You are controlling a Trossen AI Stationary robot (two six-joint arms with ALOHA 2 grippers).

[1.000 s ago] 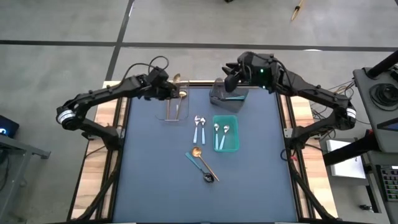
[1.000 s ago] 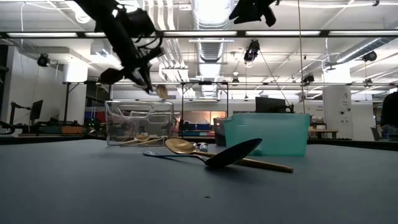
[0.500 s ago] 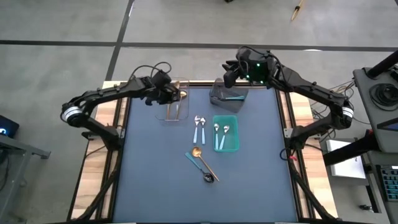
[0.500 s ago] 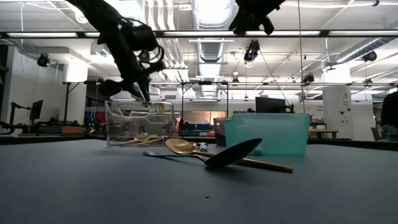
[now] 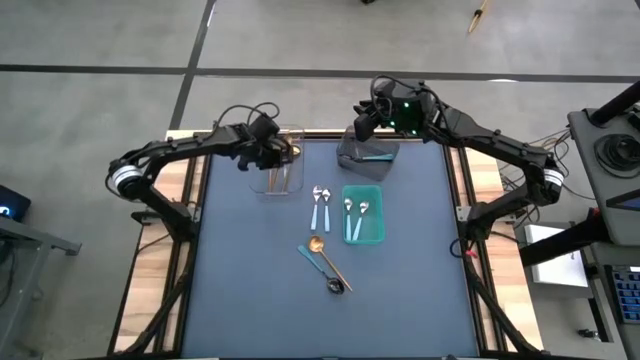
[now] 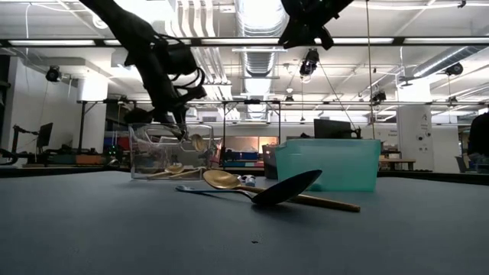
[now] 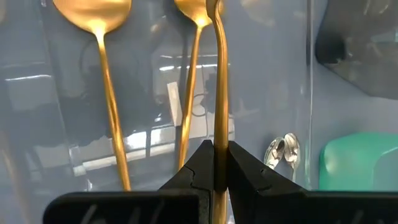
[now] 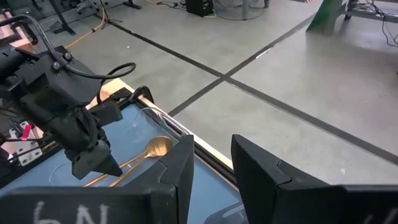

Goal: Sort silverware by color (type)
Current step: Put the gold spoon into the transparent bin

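My left gripper (image 5: pixel 275 152) is shut on a gold spoon (image 7: pixel 219 74) over the clear bin (image 5: pixel 283 172). In the low view the gripper (image 6: pixel 179 130) sits at the bin's rim and the spoon's bowl (image 6: pixel 199 142) is below it. Two gold spoons (image 7: pixel 102 74) lie in the bin. My right gripper (image 5: pixel 362 120) is open, high above the grey bin (image 5: pixel 365 150), which holds a teal-handled spoon (image 5: pixel 378 156). Two light-blue-handled spoons (image 5: pixel 320 205) lie on the table, two more in the teal bin (image 5: pixel 362 213). A gold spoon (image 5: pixel 328 257) and a dark teal-handled spoon (image 5: pixel 322 268) lie crossed. My left gripper pinches the gold spoon's handle (image 7: pixel 219 163) between its two fingers. The handle runs forward from the fingers, with the bowl end (image 7: pixel 212 6) farthest out. The fingers slant down from the table's left side. The spoon is lifted clear, tilted with its bowl (image 6: pixel 199 142) lowest, inside the clear bin.
The three bins stand in the far half of the table (image 5: pixel 250 290): clear on the left, grey at the far edge, teal in the middle. The loose spoons lie near the centre. The nearest part is bare mat. Wooden strips run along the table's left and right sides.
My left gripper has come down toward the clear bin, still shut on the gold spoon. The spoon's bowl, first above the rim, now hangs inside the bin. My right gripper has shifted slightly toward the table's left, staying high and open.
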